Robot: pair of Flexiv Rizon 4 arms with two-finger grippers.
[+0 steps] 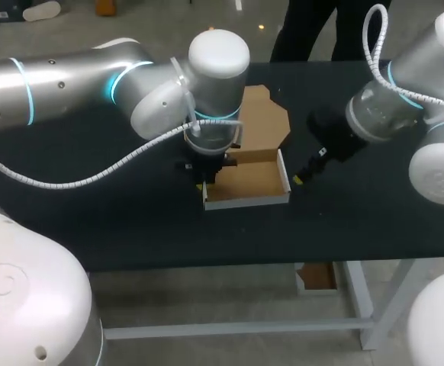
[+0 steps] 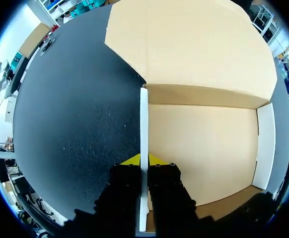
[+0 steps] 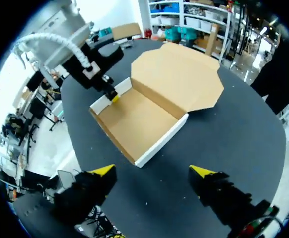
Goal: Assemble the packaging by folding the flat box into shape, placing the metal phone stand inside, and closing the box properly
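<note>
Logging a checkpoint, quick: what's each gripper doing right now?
Left gripper: shut on the side wall of the box.
Right gripper: open, holding nothing.

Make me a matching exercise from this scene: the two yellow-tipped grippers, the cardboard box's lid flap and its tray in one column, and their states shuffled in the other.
Column one:
1. left gripper with yellow tips
2. right gripper with yellow tips
3. brown cardboard lid flap
4. brown cardboard box tray

Column two:
A. lies open and flat on the black table
B. walls standing, nothing inside
C. open, over bare table beside the tray
D. shut on the white-edged side wall

Pairs: 1-D, 2-C, 3-A, 4-B
</note>
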